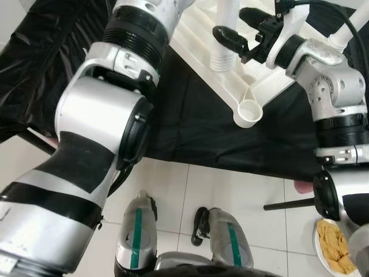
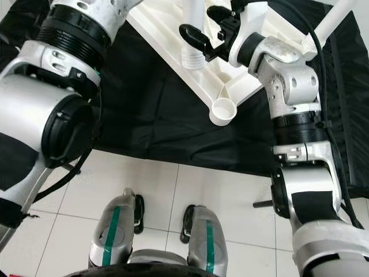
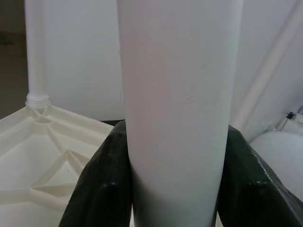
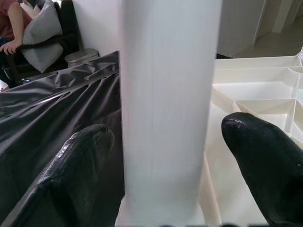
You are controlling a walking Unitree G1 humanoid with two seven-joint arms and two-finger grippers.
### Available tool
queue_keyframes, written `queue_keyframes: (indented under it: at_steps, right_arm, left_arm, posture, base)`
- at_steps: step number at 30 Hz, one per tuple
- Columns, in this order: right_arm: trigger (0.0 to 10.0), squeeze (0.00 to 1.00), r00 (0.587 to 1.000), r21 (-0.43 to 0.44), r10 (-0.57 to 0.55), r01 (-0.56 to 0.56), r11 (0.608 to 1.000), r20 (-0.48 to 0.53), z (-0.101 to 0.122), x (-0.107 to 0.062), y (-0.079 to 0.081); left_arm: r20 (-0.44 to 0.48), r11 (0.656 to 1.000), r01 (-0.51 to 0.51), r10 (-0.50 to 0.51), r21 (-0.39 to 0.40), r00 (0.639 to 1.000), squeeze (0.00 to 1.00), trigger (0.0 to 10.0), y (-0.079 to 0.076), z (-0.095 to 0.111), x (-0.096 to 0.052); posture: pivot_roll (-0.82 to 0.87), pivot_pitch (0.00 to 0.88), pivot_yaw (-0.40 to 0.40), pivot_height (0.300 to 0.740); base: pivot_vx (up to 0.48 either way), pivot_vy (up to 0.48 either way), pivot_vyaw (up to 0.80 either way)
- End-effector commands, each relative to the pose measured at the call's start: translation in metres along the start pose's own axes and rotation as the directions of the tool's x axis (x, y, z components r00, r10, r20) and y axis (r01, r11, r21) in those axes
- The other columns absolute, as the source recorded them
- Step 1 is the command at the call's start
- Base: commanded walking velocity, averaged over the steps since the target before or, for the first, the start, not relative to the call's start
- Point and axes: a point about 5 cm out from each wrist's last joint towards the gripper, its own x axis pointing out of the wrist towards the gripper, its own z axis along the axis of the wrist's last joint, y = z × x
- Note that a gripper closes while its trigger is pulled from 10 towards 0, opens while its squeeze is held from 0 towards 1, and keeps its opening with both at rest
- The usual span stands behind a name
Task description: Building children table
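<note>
White plastic leg (image 3: 177, 109) is clamped in my left claw (image 3: 177, 189), I judge to steady it, while my right claw (image 4: 177, 161) stands apart around the same leg (image 4: 165, 109), held upright over the upturned tabletop (image 1: 199, 34) on black sheeting (image 1: 190, 124).

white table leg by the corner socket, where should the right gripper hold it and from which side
Hold the table leg on its smooth round shaft above the ribbed base, coming from the side, one finger on each flank. The right gripper already straddles it so, fingers not visibly touching. The left gripper holds it upright over the upturned tabletop, so squeezing across it suits turning.
</note>
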Motion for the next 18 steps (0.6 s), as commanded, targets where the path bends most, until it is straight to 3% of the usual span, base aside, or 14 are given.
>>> queue_keyframes:
  at_steps: [1, 6, 9, 10, 12, 13, 18]
  right_arm:
    - [10.0, 0.0, 1.0, -0.018, -0.001, 0.001, 1.0, 0.0, 0.003, 0.001, -0.002]
    - [10.0, 0.0, 1.0, -0.003, 0.004, -0.004, 1.0, -0.007, 0.003, 0.005, -0.004]
    - [10.0, 0.0, 1.0, -0.003, 0.004, -0.004, 1.0, -0.007, 0.003, 0.005, -0.004]
    - [8.2, 0.0, 1.0, 0.004, 0.009, -0.009, 1.0, -0.003, 0.004, 0.006, -0.005]
    - [8.2, 0.0, 1.0, 0.004, 0.009, -0.009, 1.0, -0.003, 0.004, 0.006, -0.005]
    - [0.0, 0.0, 1.0, 0.026, 0.016, -0.016, 1.0, -0.004, 0.005, 0.008, -0.006]
    - [0.0, 0.0, 1.0, 0.036, 0.011, -0.01, 0.999, -0.01, 0.004, 0.008, -0.01]
  left_arm:
    - [-0.01, 0.918, 0.397, -0.397, 0.012, 0.918, 0.0, 10.0, -0.026, 0.0, -0.003]
    - [-0.006, 0.897, 0.441, -0.441, 0.001, 0.897, 0.0, 10.0, -0.039, 0.0, -0.003]
    - [-0.006, 0.897, 0.441, -0.441, 0.001, 0.897, 0.0, 10.0, -0.039, 0.0, -0.003]
    - [-0.009, 0.891, 0.455, -0.455, -0.001, 0.891, 0.0, 10.0, -0.042, -0.001, -0.004]
    - [-0.009, 0.891, 0.455, -0.455, -0.001, 0.891, 0.0, 10.0, -0.042, -0.001, -0.004]
    - [-0.018, 0.876, 0.482, -0.481, -0.001, 0.876, 0.0, 10.0, -0.049, -0.005, -0.005]
    - [-0.037, 0.865, 0.501, -0.501, 0.007, 0.865, 0.0, 10.0, -0.055, -0.009, -0.007]
  posture:
    - [0.05, 0.009, -0.054, 0.74]
    - [0.06, 0.009, -0.057, 0.74]
    - [0.06, 0.009, -0.057, 0.74]
    - [0.06, 0.008, -0.056, 0.74]
    - [0.06, 0.008, -0.056, 0.74]
    - [0.06, 0.007, -0.056, 0.74]
    - [0.06, 0.005, -0.056, 0.74]
  base:
    - [0.0, 0.0, 0.0]
    - [0.0, 0.0, 0.0]
    - [0.0, 0.0, 0.0]
    - [0.0, 0.0, 0.0]
    - [0.0, 0.0, 0.0]
    - [0.0, 0.0, 0.0]
    - [0.0, 0.0, 0.0]
